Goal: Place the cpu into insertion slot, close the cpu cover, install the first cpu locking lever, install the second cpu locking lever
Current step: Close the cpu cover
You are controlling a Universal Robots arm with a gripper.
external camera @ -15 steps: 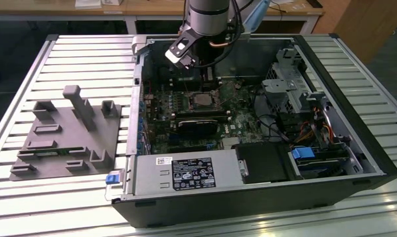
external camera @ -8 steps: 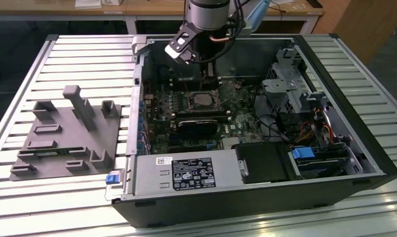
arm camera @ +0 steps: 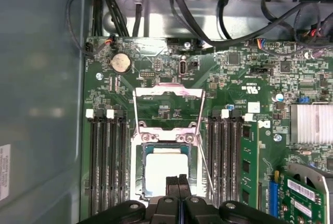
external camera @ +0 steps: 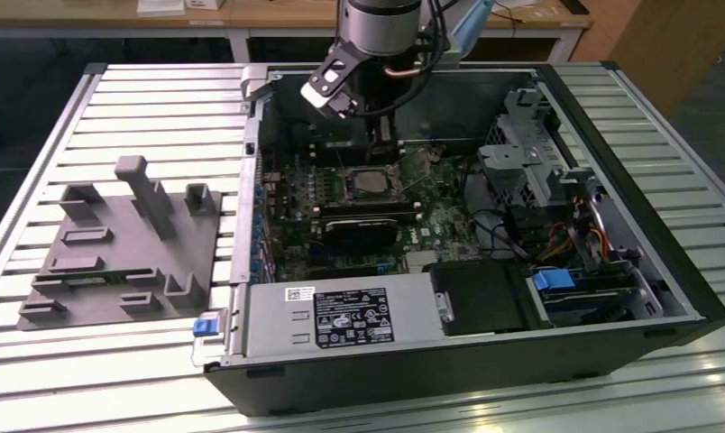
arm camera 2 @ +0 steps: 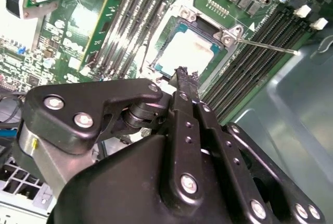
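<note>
Gripper (arm camera: 178, 178) fingers pressed together, nothing btwn them, tips over the middle of the insertion slot (arm camera: 138, 182). Cpu (arm camera: 164, 168) sits flat in slot, matte silver-grey face up. Cover is swung open beyond slot's far edge: thin shiny steel frame w/ square window, green board visible thru it. Wire lever (arm camera 2: 265, 46) sticks out from slot's corner, looks unlatched. Tip contact w/ cpu: can't tell.

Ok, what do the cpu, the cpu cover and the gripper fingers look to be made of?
The cpu: pale silver-grey face with a dull sheen, likely metal. The cpu cover: thin bright frame with reflective edges, apparently bare sheet metal. The fingers of the gripper: matt black, fastened with silver screw heads; coated metal or hard plastic, I cannot tell which.
</note>
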